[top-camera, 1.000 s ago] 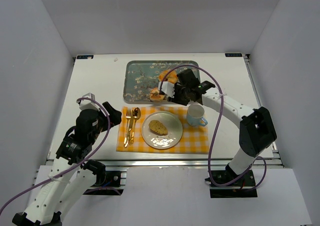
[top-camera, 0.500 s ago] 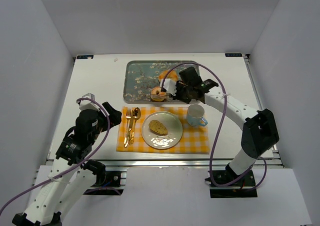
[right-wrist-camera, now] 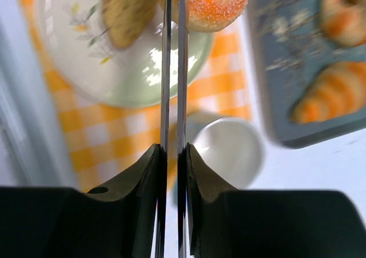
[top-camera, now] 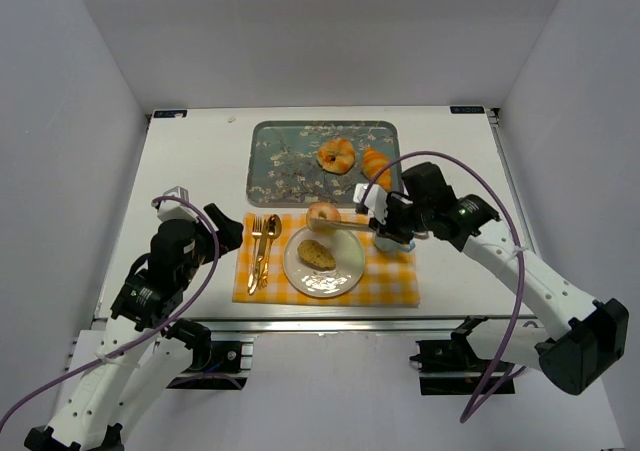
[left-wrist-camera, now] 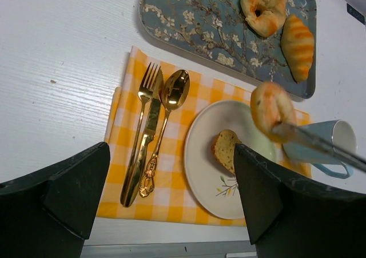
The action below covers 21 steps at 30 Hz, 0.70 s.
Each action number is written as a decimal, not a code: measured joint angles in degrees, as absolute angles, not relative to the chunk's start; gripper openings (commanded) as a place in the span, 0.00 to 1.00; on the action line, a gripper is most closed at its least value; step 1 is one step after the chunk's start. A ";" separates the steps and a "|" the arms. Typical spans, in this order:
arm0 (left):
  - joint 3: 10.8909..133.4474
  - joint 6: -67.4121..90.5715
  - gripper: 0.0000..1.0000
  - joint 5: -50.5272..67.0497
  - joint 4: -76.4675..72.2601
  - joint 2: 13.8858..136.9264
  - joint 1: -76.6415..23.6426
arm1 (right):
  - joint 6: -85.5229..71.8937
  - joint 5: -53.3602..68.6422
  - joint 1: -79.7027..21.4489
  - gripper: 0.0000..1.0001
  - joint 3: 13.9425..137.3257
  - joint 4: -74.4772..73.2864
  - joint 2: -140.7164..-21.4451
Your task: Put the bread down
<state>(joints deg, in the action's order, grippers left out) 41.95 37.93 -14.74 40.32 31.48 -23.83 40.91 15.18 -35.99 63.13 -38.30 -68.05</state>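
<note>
My right gripper (top-camera: pixel 388 223) (right-wrist-camera: pixel 172 152) is shut on a pair of metal tongs (right-wrist-camera: pixel 172 69) (top-camera: pixel 350 224). The tong tips pinch a sugared ring of bread (top-camera: pixel 323 213) (right-wrist-camera: pixel 214 3) (left-wrist-camera: pixel 273 106), held in the air over the far rim of the white plate (top-camera: pixel 338 277) (right-wrist-camera: pixel 114 69). A slice of bread (top-camera: pixel 317 254) (left-wrist-camera: pixel 226 149) lies on that plate. At the table's left, my left gripper (top-camera: pixel 225 233) (left-wrist-camera: pixel 171 149) is open and holds nothing.
The plate sits on a yellow checked cloth (top-camera: pixel 395 281) with gold cutlery (top-camera: pixel 262 251) to its left. A pale blue cup (right-wrist-camera: pixel 229 152) stands under my right wrist. Behind it, a floral tray (top-camera: pixel 285 161) carries a ring pastry (top-camera: pixel 336 155) and a croissant (top-camera: pixel 376 166).
The tongs closed on a ring of bread on the tray. My right arm then lifted it and carried it toward me, over the plate. The left arm stayed still.
</note>
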 measured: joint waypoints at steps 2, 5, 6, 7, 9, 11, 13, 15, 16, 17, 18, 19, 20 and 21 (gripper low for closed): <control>41.87 38.15 0.98 -14.63 40.32 31.48 -23.83 | 40.38 16.51 -36.01 0.06 60.77 -40.95 -65.93; 41.65 38.37 0.98 -14.52 40.34 31.44 -23.83 | 40.10 17.45 -36.01 0.08 58.48 -42.83 -64.79; 41.65 38.39 0.98 -14.50 40.32 31.44 -23.83 | 40.03 17.72 -36.01 0.10 58.13 -43.48 -64.73; 41.65 38.41 0.98 -14.46 40.32 31.44 -23.83 | 40.01 17.96 -36.01 0.13 57.95 -43.86 -64.77; 41.65 38.41 0.98 -14.41 40.29 31.62 -23.83 | 39.99 18.37 -36.01 0.23 57.89 -44.03 -64.90; 41.65 38.41 0.98 -14.39 40.27 31.97 -23.83 | 39.86 18.74 -36.01 0.34 57.91 -44.01 -65.19; 41.65 38.44 0.98 -14.39 40.27 32.16 -23.83 | 39.90 19.11 -36.01 0.41 57.91 -44.03 -65.73; 41.65 38.48 0.98 -14.39 40.27 32.16 -23.83 | 40.07 19.27 -36.01 0.43 57.91 -44.12 -66.30; 41.65 38.52 0.98 -14.39 40.27 32.14 -23.83 | 40.16 19.46 -36.01 0.44 57.91 -44.25 -66.54; 41.65 38.59 0.98 -14.39 40.27 32.12 -23.83 | 40.21 19.55 -36.01 0.45 57.91 -44.49 -66.70; 41.65 38.63 0.98 -14.39 40.27 32.10 -23.83 | 40.23 19.68 -35.99 0.46 57.91 -44.77 -66.72; 41.65 38.63 0.98 -14.39 40.27 32.05 -23.83 | 40.25 19.77 -35.99 0.46 57.91 -45.08 -66.72; 41.65 38.63 0.98 -14.39 40.27 32.03 -23.83 | 40.23 19.92 -36.01 0.47 57.91 -45.19 -66.70; 41.65 38.63 0.98 -14.39 40.27 31.99 -23.83 | 40.23 20.18 -36.01 0.47 57.91 -45.28 -66.67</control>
